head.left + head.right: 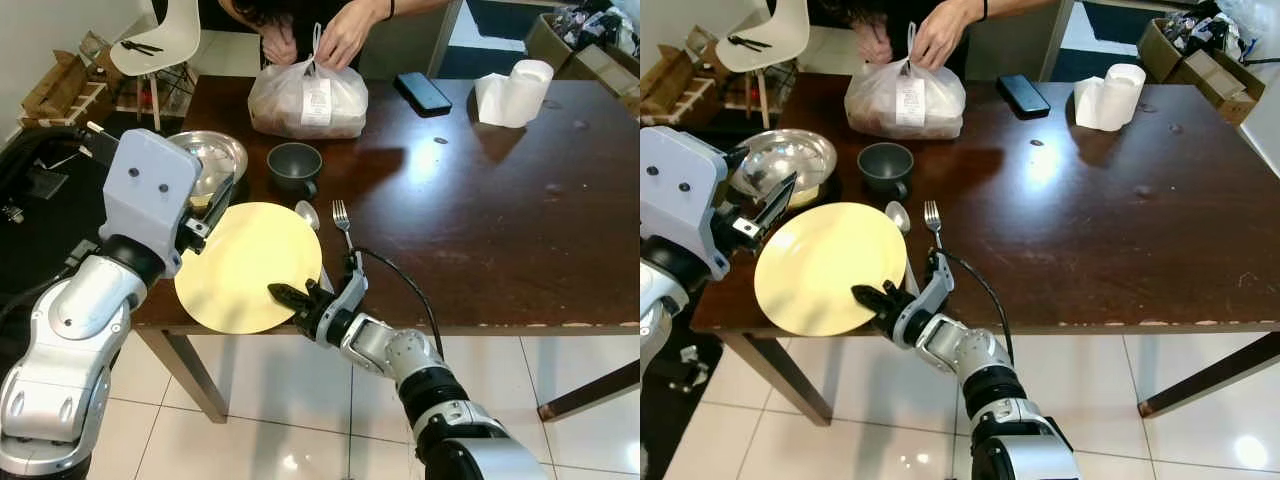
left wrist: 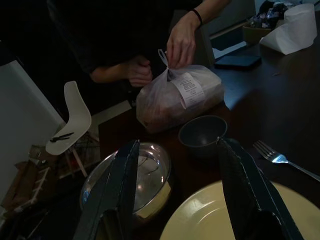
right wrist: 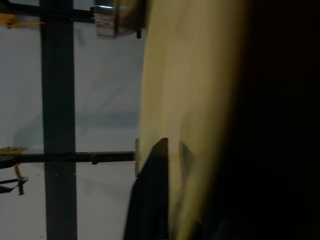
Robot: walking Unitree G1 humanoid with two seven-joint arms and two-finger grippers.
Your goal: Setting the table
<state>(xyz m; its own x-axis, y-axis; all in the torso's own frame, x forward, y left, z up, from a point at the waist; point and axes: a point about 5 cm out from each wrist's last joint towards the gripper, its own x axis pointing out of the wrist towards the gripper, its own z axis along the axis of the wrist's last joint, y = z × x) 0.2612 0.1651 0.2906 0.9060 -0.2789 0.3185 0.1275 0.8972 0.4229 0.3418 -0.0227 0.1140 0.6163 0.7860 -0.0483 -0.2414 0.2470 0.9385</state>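
Observation:
A round yellow plate lies at the table's front left corner and overhangs the edge. My right gripper comes in from below the front edge and is shut on the plate's near rim, one black finger lying along the rim. My left gripper hovers open just above the plate's far left side, beside a silver bowl. A fork and a spoon lie to the right of the plate, and a dark cup stands behind them.
A person's hands hold a white plastic bag at the table's far edge. A black phone and a paper towel roll lie at the back right. A white chair stands at the far left.

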